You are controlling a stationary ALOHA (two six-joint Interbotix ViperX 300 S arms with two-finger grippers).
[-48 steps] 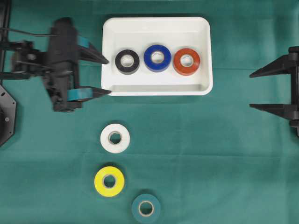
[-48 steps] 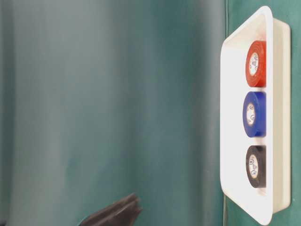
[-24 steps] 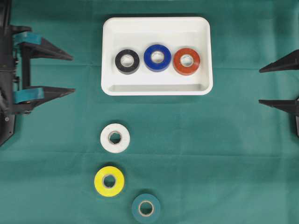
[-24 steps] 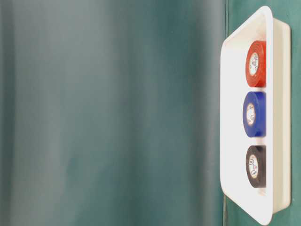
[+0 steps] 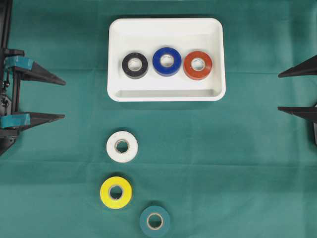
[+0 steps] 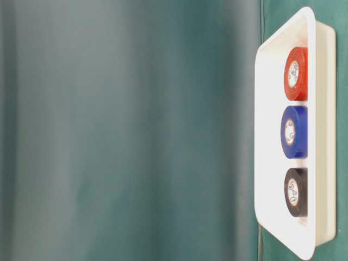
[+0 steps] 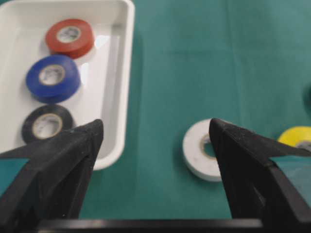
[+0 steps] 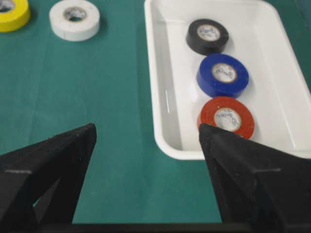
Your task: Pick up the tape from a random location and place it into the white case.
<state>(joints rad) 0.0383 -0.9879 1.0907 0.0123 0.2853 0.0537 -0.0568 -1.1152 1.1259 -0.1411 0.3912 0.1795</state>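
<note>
Next, with my left gripper (image 5: 58,98) and right gripper (image 5: 283,91) both spread and empty, I'd straddle the nearest white tape roll (image 5: 122,146), squeeze, then carry it to the shallow white plastic case (image 5: 166,27).

The right gripper (image 5: 299,91) (only its fingertips show) is cut off by the overhead view's edge.

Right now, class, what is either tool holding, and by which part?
Nothing is held. The left tool and the right tool both stand open and empty, away from every tape roll.

left gripper (image 5: 62,98) withdrawn from white case (image 5: 166,94) to left edge.
</note>
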